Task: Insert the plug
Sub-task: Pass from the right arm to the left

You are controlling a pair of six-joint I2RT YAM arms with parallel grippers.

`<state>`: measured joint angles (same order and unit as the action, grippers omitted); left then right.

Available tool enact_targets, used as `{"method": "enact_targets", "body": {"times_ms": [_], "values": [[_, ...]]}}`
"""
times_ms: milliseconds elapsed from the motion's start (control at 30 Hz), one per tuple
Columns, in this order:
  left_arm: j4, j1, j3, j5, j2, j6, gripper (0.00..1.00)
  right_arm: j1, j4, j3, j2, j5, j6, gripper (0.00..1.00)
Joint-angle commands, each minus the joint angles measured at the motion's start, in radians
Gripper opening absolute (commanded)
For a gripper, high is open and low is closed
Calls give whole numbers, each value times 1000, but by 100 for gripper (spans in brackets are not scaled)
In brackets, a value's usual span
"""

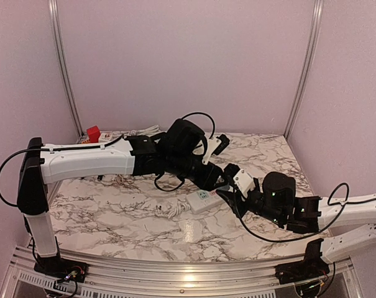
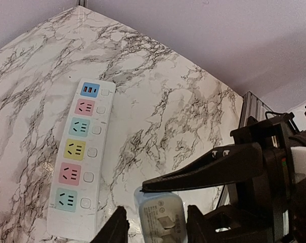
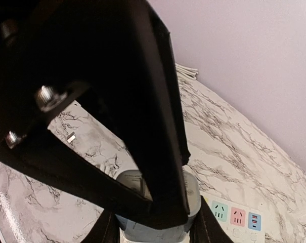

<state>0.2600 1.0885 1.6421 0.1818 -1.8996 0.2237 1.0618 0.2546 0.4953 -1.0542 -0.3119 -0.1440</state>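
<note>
The plug (image 2: 160,215) is a pale blue-white adapter with its prongs facing the left wrist camera. My right gripper (image 3: 158,228) is shut on the plug (image 3: 191,196); both fingers press its sides. My left gripper (image 2: 155,218) straddles the same plug, with a small gap at each finger, so it is open. One right finger (image 2: 208,169) lies across the plug's top. The white power strip (image 2: 77,162) with coloured sockets lies flat on the marble just left of the plug. In the top view both grippers (image 1: 217,181) (image 1: 232,186) meet above the strip's (image 1: 203,200) right end.
A red object (image 1: 93,133) and a coiled white cable (image 1: 138,131) lie by the back wall. The strip's cord (image 1: 169,211) trails left across the marble table (image 1: 113,211). Aluminium posts (image 1: 63,68) (image 1: 306,68) stand at the back corners.
</note>
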Motion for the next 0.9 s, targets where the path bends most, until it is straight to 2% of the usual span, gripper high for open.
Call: {"method": "enact_targets", "body": {"times_ms": [0,67,200,500,700,767,867], "values": [[28,-2,22,11,-17,2,48,10,63,46,14,9,-9,2],[30,-2,22,7,-14,0,51,10,60,48,13,8,-9,2],[54,-2,35,-3,-22,-4,51,10,61,52,16,11,-10,2],[87,-2,45,-4,-48,-9,39,10,53,60,17,15,-9,2],[79,-2,47,-2,-52,-5,19,10,61,53,12,15,-7,4],[72,-2,45,0,-51,-2,9,9,67,47,12,12,-4,6],[59,-2,40,9,-49,4,0,10,76,34,23,5,2,12]]}}
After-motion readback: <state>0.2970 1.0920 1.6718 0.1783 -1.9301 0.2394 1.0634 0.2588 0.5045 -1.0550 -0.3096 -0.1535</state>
